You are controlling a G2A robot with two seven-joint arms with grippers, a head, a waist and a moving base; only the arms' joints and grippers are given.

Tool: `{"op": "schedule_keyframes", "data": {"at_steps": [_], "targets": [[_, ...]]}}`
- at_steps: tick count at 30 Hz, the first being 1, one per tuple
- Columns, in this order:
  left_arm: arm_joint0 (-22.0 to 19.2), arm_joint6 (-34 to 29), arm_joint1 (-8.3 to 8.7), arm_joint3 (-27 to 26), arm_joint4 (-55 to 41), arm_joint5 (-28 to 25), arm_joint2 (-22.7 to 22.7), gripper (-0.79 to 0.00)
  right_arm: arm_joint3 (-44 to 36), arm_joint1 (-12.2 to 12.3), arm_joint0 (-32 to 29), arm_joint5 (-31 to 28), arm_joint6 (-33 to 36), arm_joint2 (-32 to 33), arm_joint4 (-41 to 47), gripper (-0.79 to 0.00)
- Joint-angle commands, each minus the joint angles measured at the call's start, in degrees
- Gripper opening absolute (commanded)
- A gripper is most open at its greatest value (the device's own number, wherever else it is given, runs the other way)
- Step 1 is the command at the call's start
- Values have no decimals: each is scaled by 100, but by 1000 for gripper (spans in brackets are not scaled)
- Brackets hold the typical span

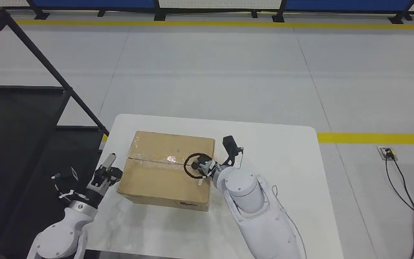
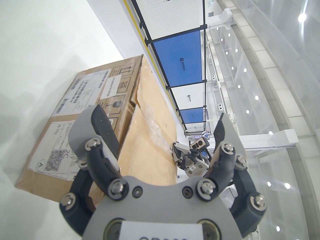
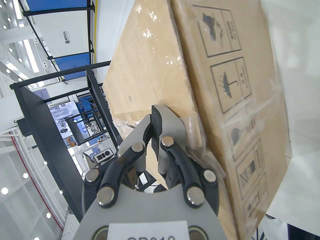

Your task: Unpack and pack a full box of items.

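The closed cardboard box (image 1: 169,169) sits on the white surface (image 1: 278,155), toward its left half, with clear tape (image 1: 162,157) along the top seam. The right gripper (image 3: 153,119) is at the box's right top edge where the tape folds over, its fingers (image 3: 156,116) narrowed almost together; whether they pinch the tape cannot be told. The left gripper (image 2: 160,118) is just beside the box's labelled left end, fingers (image 2: 100,123) spread wide and holding nothing.

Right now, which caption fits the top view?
Cardboard box on a table, left gripper and right gripper at its ends.
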Motion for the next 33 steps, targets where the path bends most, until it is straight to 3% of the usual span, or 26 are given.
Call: {"op": "schedule_keyframes", "data": {"at_steps": [1, 20, 24, 28, 33], "targets": [[-3, 6, 0, -7, 7, -2, 7, 0, -117, 34, -105, 17, 15, 94, -30, -785], [1, 41, 5, -50, 35, 16, 40, 0, -792, 286, -854, -277, 136, 959, 277, -785], [12, 15, 6, -76, 36, 34, 64, 0, -1120, 331, -1146, -773, 101, 1130, 494, -785], [35, -102, 5, -121, -141, 37, 61, 0, -1362, 342, -1379, -1475, 108, 883, 591, -785], [72, -220, 7, -174, -155, 42, 121, 0, -880, 280, -961, -1565, 220, 126, 520, -785]]}}
